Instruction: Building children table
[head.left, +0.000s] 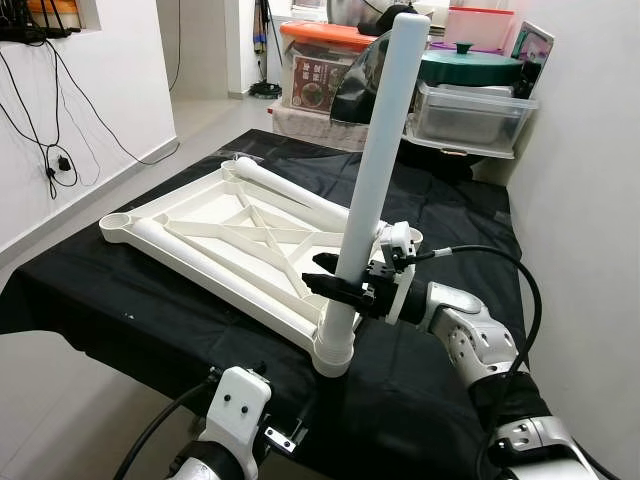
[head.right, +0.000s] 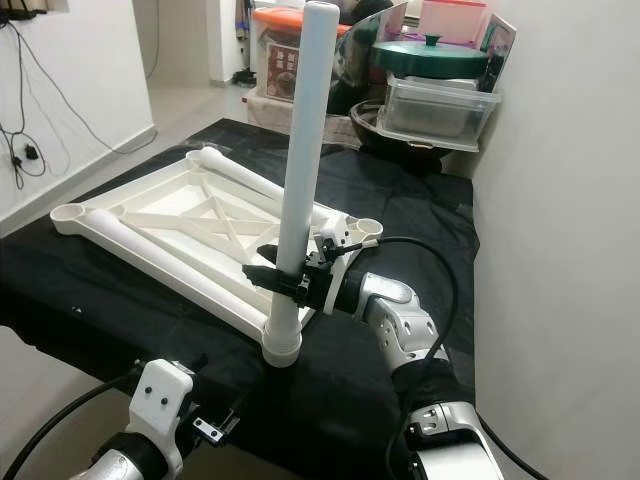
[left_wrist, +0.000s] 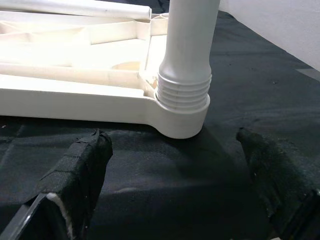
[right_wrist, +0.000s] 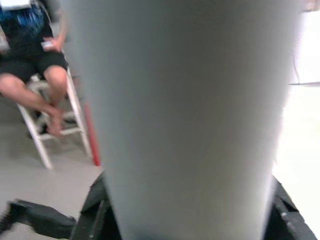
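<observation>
The white children's table top (head.left: 215, 225) lies upside down on a black-covered table (head.left: 90, 290). One white leg (head.left: 378, 150) stands upright in the near corner socket (head.left: 333, 355). My right gripper (head.left: 345, 285) is shut on this leg low down, just above the socket; the leg (right_wrist: 185, 115) is very close in the right wrist view. Two more legs (head.left: 290, 195) (head.left: 215, 262) lie flat on the frame. My left gripper (left_wrist: 175, 185) is low at the table's front edge, open, its fingers (left_wrist: 82, 170) wide apart, a short way from the threaded socket (left_wrist: 182, 100).
Empty sockets show at the left corner (head.left: 118, 225) and the far right corner (head.left: 410, 235). Storage boxes and a green-lidded pot (head.left: 470, 65) crowd the back. A white wall (head.left: 590, 200) runs close on the right. A person (right_wrist: 35, 55) sits on a white stool nearby.
</observation>
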